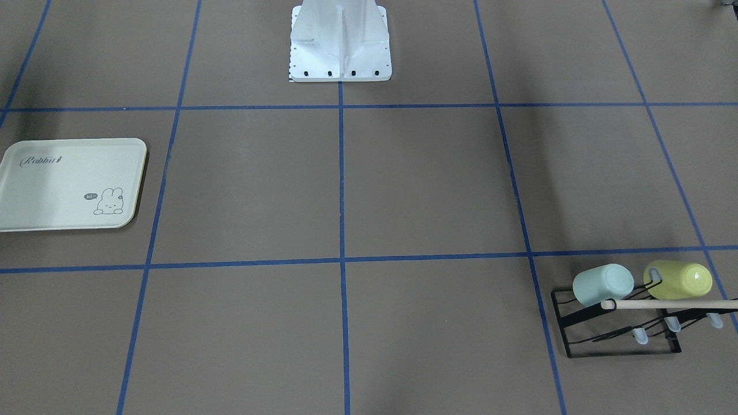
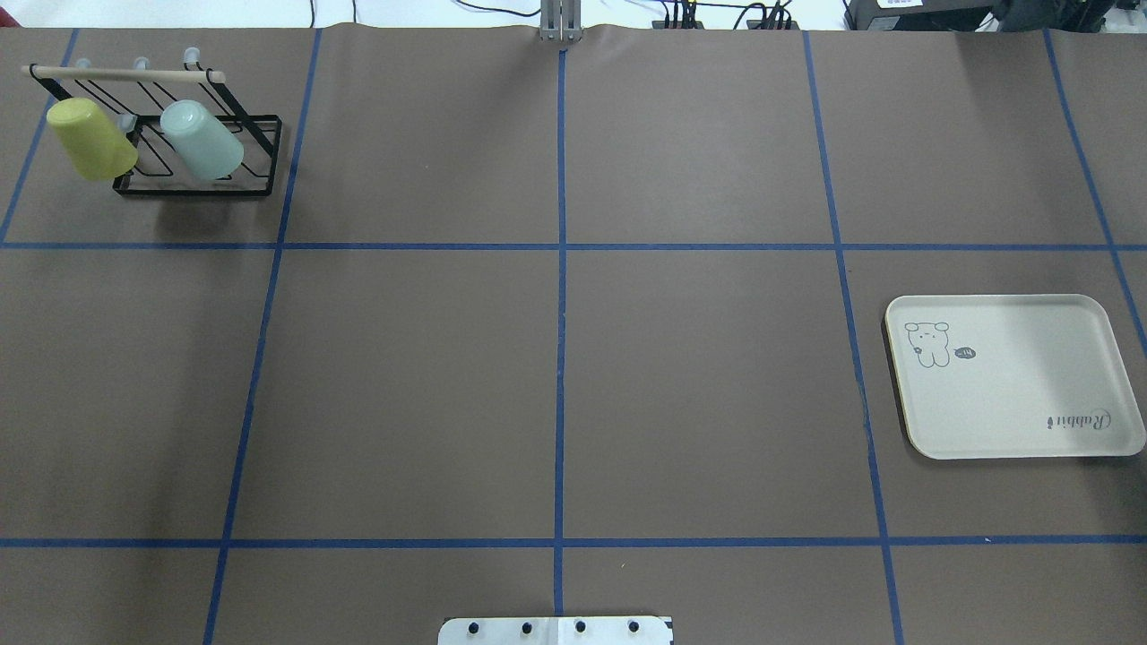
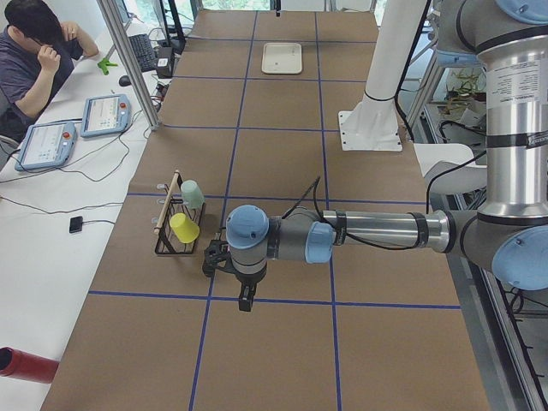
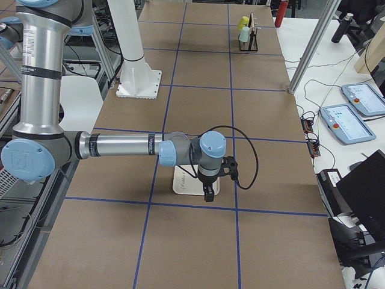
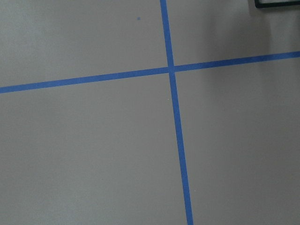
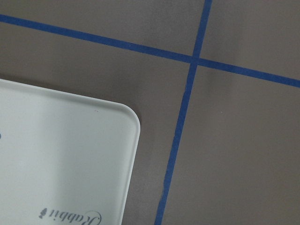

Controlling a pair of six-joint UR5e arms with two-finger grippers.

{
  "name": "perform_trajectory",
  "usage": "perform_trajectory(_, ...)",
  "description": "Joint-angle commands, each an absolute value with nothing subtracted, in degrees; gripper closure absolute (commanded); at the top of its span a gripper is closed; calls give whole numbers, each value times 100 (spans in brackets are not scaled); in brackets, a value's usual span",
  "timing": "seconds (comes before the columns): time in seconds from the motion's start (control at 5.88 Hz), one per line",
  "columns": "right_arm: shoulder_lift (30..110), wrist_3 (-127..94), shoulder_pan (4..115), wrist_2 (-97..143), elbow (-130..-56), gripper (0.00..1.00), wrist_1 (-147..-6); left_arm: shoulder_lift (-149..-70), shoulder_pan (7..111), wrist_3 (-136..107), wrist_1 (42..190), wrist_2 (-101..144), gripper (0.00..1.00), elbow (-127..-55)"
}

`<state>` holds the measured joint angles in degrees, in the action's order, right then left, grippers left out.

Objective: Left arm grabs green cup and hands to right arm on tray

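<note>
The cream rectangular rimmed tray is laid nearer, rightward. Farther, at far left, the pale mint-green smooth tapered plastic cup is propped tilted on a black wire rack — seemingly mouth-down. How far the left gripper and right gripper are opened cannot be told.

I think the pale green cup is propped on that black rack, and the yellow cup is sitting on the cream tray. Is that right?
Not quite. The yellow cup is not on the tray. It is propped on the black rack too, right beside the pale green cup. The overhead view shows both cups on the rack and nothing on the tray.
</note>
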<state>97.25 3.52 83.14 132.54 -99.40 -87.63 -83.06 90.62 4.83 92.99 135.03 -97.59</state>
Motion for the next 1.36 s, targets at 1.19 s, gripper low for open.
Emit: perform_trajectory(1.19,9475,360,8279,13228,-10082,0,-6934,-8952,9035,396,11093,13518,0,-9846)
